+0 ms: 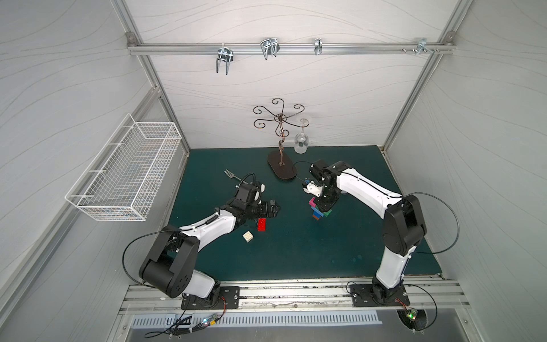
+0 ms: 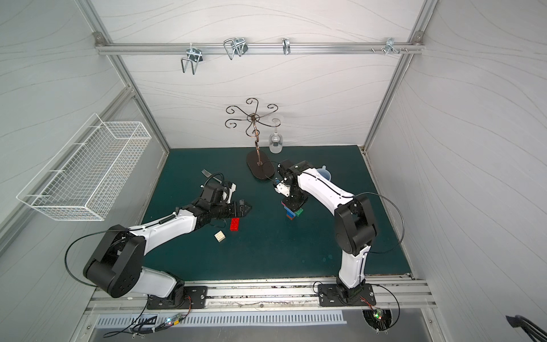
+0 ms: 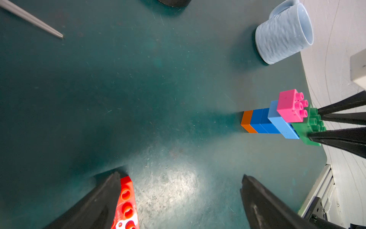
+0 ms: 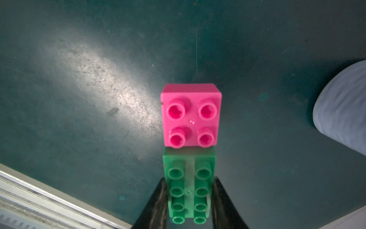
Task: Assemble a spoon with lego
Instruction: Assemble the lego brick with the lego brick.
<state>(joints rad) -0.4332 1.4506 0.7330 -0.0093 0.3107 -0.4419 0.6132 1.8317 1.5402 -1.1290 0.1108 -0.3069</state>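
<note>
- Right gripper (image 4: 189, 184): clamped tight on the spoon (image 1: 319, 210), 1 finger on each long side of the green brick (image 4: 189, 158) – nothing else in the grip.
- Spoon stood upright just right of the middle of the teal mat (image 1: 296, 251), under the right wrist.
- Left wrist view gave the stack from the mat up: orange brick (image 3: 247, 121), 2 blue bricks (image 3: 261, 121), light blue brick (image 3: 281, 123), then the green one. The pink brick (image 4: 191, 116) sat on the end of the green brick away from the fingers.
- Orange end was down at the mat; it looked to rest there, but contact could not be confirmed.
- Left gripper (image 3: 180, 176): jaws spread wide, holding nothing, low over the mat left of centre and well apart from the spoon.
- Red brick (image 1: 261, 224) lay flat, studs up, on the mat just beside 1 left finger – touching or not, could not tell.
- White brick (image 1: 248, 237) lay loose just nearer and left of the red one.
- Pale blue mug (image 3: 285, 33) stood upright farther back on the right, beyond the spoon.
- Fork (image 1: 232, 175) lay on the far left part of the mat, beyond the left wrist.
- Glass stand (image 1: 281, 165) stood at far centre, with 1 wine glass (image 1: 301, 142) hanging upside down from it.
</note>
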